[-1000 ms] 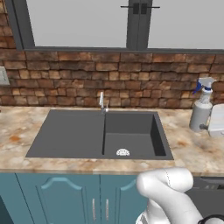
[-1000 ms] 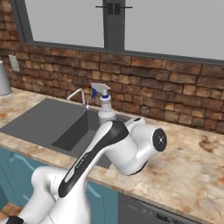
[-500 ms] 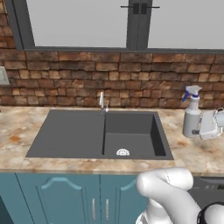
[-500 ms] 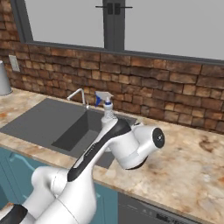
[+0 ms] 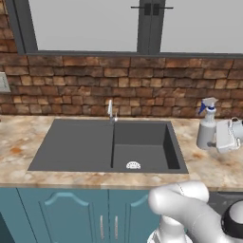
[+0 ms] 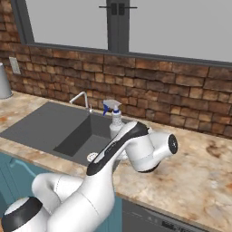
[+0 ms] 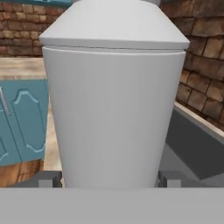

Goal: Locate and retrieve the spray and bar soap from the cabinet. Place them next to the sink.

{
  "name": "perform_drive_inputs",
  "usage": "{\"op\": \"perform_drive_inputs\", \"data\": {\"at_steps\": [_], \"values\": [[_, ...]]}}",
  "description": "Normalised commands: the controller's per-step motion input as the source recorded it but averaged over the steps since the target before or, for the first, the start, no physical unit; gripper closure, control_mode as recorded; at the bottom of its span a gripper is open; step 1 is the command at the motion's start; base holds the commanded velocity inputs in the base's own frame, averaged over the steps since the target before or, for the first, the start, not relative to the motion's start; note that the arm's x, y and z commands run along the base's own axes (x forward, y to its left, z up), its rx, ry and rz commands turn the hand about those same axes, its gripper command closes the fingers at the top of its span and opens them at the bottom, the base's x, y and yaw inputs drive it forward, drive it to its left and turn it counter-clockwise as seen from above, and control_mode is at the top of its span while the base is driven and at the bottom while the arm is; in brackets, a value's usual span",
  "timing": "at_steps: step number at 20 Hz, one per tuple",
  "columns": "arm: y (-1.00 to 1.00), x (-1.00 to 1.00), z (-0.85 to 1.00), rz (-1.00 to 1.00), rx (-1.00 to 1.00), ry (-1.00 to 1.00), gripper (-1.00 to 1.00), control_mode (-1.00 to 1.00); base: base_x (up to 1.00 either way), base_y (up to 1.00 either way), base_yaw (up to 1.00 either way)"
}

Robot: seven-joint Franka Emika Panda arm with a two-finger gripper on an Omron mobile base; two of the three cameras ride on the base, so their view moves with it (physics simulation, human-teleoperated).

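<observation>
The spray (image 5: 207, 127) stands upright over the marble counter just right of the sink (image 5: 71, 149), its blue trigger nozzle pointing left. My gripper (image 5: 223, 136) is shut on its body from the right. In the hand view the spray (image 7: 113, 105) is close up, with a fingertip (image 7: 47, 178) on each side of it. From the right base view the spray (image 6: 116, 121) rises behind my forearm, beside the sink (image 6: 38, 127). Whether its base touches the counter I cannot tell. The bar soap and the cabinet are out of view.
A slim chrome faucet (image 5: 110, 110) stands at the sink's back edge. A brick wall and a window run behind the counter. Teal base cabinets (image 5: 71, 213) sit below. A grey canister (image 6: 3, 81) stands far left, and the counter (image 6: 199, 167) stretches right of the sink.
The spray, held in my gripper, has moved left and down toward the counter at the sink's right edge.
</observation>
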Motion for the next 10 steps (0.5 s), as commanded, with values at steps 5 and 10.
{"op": "perform_drive_inputs", "data": {"at_steps": [5, 10], "values": [[-0.15, 0.35, -0.2, 0.1, 0.03, -0.04, 1.0, -1.0, 0.0, 0.0, 0.0], [-0.09, 0.39, -0.11, 0.09, 0.0, 0.09, 1.0, -1.0, 0.0, 0.0, 0.0]]}}
